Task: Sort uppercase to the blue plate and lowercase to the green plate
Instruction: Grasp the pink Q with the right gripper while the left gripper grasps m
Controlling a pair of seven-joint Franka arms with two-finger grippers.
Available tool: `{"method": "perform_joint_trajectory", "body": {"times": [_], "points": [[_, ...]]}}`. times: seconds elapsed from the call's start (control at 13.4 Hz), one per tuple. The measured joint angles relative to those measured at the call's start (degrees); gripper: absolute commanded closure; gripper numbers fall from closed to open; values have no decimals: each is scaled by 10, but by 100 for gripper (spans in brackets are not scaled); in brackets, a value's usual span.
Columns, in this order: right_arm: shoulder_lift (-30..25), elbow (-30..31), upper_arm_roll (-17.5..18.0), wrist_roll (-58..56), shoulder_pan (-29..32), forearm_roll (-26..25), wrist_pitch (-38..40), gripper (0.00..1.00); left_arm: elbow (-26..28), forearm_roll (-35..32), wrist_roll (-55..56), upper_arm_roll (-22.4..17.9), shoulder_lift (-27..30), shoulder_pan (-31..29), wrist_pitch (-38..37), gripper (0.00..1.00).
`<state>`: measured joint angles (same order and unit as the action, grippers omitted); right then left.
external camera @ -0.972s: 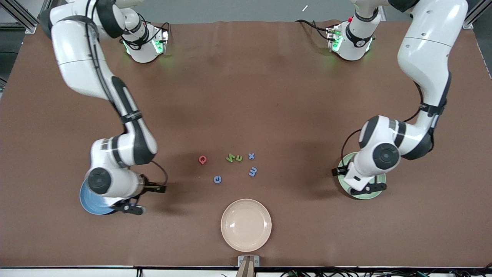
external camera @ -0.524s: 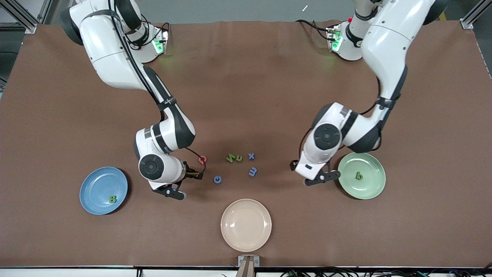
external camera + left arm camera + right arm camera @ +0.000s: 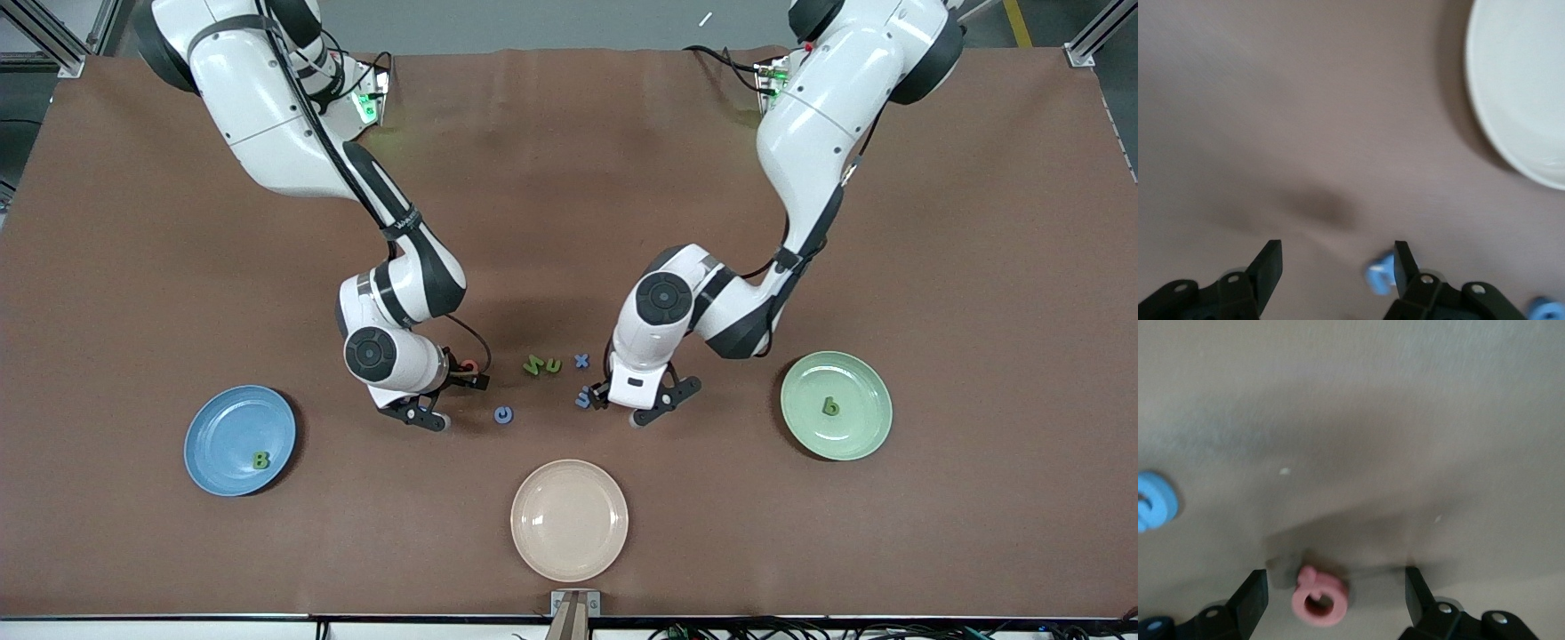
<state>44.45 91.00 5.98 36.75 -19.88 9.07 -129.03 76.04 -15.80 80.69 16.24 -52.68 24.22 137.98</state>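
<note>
So far done: green B [image 3: 260, 460] on the blue plate [image 3: 213, 427], low in the frame at the right arm's end; green b [image 3: 830, 407] on the green plate [image 3: 853, 387], at the left arm's end.
Left on the bench: six letters, middle of the frame: pink Q [image 3: 468, 365], blue ring [image 3: 503, 414], green N shape [image 3: 533, 364], green n [image 3: 554, 365], blue x [image 3: 581, 360], blue m [image 3: 584, 397].
Right gripper [image 3: 1335, 592]: low over the pink Q, fingers open on both sides, not squeezing.
Left gripper [image 3: 1337, 267]: low by the blue m, fingers open, m just inside one finger.
How far: two of eight sorted; probably Q and m next.
</note>
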Motion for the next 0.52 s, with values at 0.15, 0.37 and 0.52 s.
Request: {"method": "perform_joint_trajectory", "body": {"times": [0.15,0.37,0.52], "points": [[-12,13,5,0,-1,8,0,20,-42,0,68,-1,-31,22,14,29],[-18,22,7,0,-1,9,0,25,-62,0,143,-6,-50,39,34,30],[-19,26,8,0,-3,9,-12,35,-64,0,190,-33,-56,57,35,30]]}}
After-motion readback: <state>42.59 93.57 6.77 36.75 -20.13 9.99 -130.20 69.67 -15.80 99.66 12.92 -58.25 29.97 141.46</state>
